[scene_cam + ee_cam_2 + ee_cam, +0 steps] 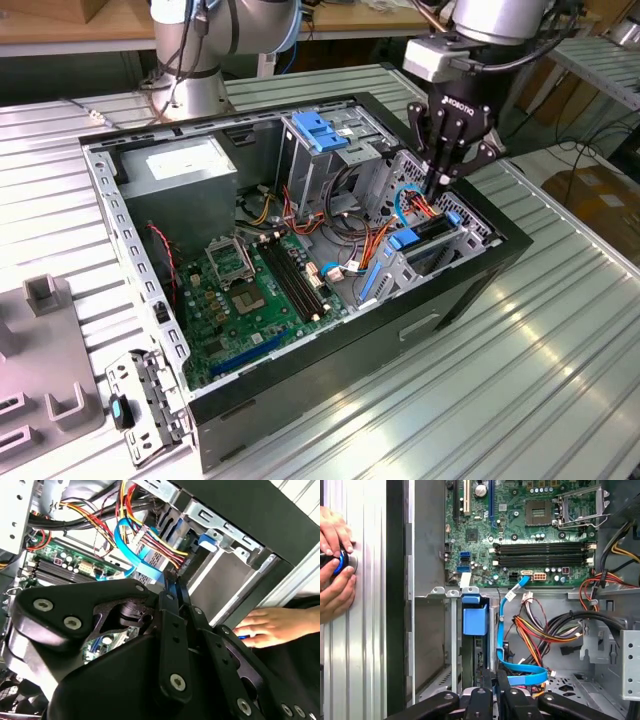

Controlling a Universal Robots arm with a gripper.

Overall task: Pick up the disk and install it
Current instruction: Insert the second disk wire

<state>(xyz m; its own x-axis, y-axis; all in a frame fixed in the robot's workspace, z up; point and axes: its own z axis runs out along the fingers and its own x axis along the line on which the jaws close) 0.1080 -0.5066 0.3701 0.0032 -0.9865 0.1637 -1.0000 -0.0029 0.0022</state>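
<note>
The disk point(428, 232) sits edge-up in the metal drive bay at the exterior view's right end of the open computer case, its blue side rails showing. In the first wrist view the disk point(479, 652) is a dark slab below its blue rail tab point(475, 620). My gripper point(441, 183) hangs straight above the disk's far end, fingers pressed together and empty. Its tips point(493, 676) lie beside the disk's edge and a blue flat cable point(520, 667). In the second wrist view the gripper point(172, 586) points at the bay by that cable point(131, 550).
The case point(300, 370) lies open on a ribbed metal table. Coloured wire bundles point(540, 630) crowd the space beside the bay. The motherboard point(250, 290) and grey power supply point(185, 170) fill the other end. A person's hands point(335, 565) hold a small device outside the case wall.
</note>
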